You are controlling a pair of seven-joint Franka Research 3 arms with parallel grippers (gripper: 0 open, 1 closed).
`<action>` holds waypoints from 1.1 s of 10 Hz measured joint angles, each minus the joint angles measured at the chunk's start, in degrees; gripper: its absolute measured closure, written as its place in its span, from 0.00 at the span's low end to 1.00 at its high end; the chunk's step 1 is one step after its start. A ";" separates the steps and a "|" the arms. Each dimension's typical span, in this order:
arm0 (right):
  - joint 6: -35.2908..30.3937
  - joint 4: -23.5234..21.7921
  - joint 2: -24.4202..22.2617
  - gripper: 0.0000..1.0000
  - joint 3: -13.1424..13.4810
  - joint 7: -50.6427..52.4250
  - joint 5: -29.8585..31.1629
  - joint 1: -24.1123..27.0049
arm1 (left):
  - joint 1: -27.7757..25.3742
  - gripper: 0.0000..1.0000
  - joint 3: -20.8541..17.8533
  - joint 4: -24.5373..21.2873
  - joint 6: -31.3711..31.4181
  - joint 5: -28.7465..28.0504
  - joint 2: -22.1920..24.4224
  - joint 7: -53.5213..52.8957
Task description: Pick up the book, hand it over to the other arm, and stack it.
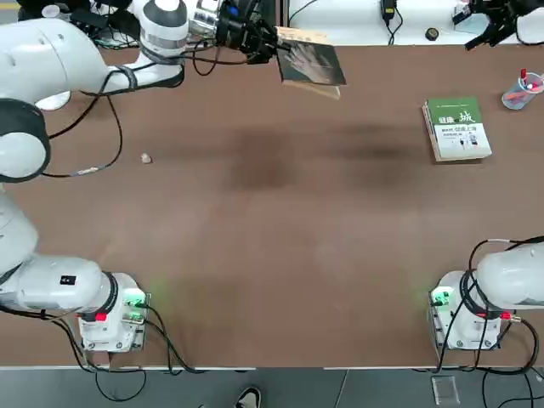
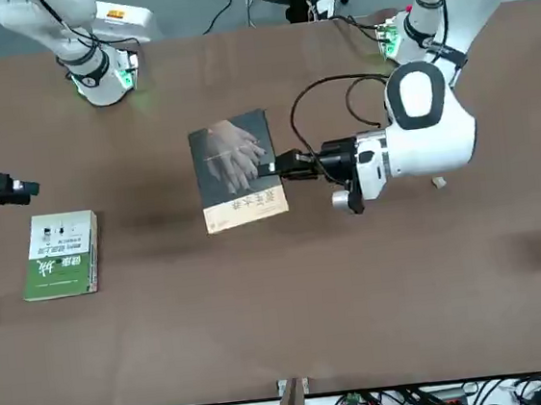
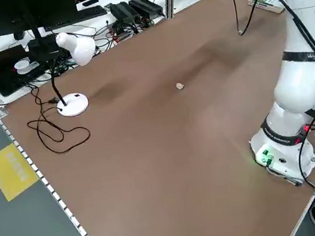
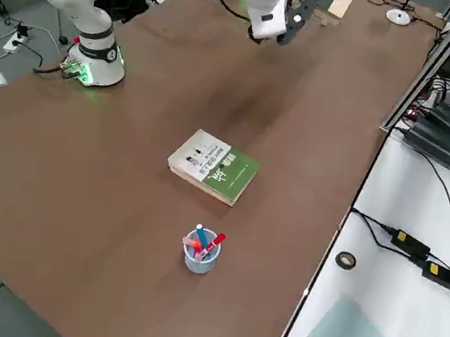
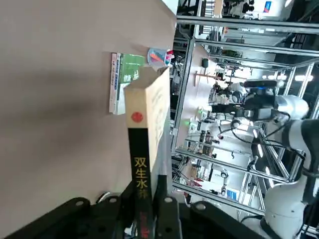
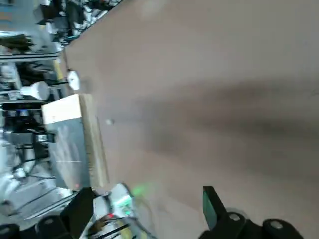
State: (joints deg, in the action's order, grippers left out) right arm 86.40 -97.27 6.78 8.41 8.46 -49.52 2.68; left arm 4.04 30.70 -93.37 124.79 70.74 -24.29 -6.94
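Observation:
The book [image 1: 313, 59], dark grey-green with a pale hand on its cover and a tan band along one edge, hangs above the far middle of the table. My left gripper [image 1: 270, 47] is shut on its edge. The front view shows the book [image 2: 235, 166] cover-up, with the left gripper [image 2: 277, 168] clamped on its side. In the left wrist view the book's spine [image 5: 140, 164] rises from between the fingers. My right gripper [image 1: 486, 27] hovers at the far right, open and holding nothing, apart from the book. The right wrist view shows the right gripper [image 6: 147, 206] wide open, with the book [image 6: 75, 144] farther off.
A green-and-white book [image 1: 457, 127] lies flat at the right of the table, with a cup of pens [image 1: 520, 90] just beyond it. A small pale scrap [image 1: 146, 158] sits at the left. A white desk lamp [image 3: 73, 47] stands off the left side.

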 joint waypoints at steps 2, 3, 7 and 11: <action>-1.93 -3.19 0.04 0.03 1.09 1.24 -5.04 -0.01 | 1.94 0.83 -0.02 1.43 0.01 0.00 -1.37 0.00; -2.93 -4.67 0.04 0.03 2.01 3.38 -6.79 -0.01 | 3.08 0.83 -0.01 1.93 0.29 0.00 -1.82 0.00; -4.39 -8.94 0.16 0.03 5.24 11.39 -9.99 0.02 | 4.77 0.83 -0.03 3.50 1.67 0.01 -3.30 0.00; -4.38 -12.79 0.89 0.03 5.38 12.43 -18.18 -0.08 | 5.05 0.83 -0.02 5.27 1.67 0.01 -4.68 0.00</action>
State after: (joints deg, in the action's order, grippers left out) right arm 82.02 -110.07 7.68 13.78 20.89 -67.70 2.60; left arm 9.09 30.67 -88.09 126.46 70.76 -28.97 -6.94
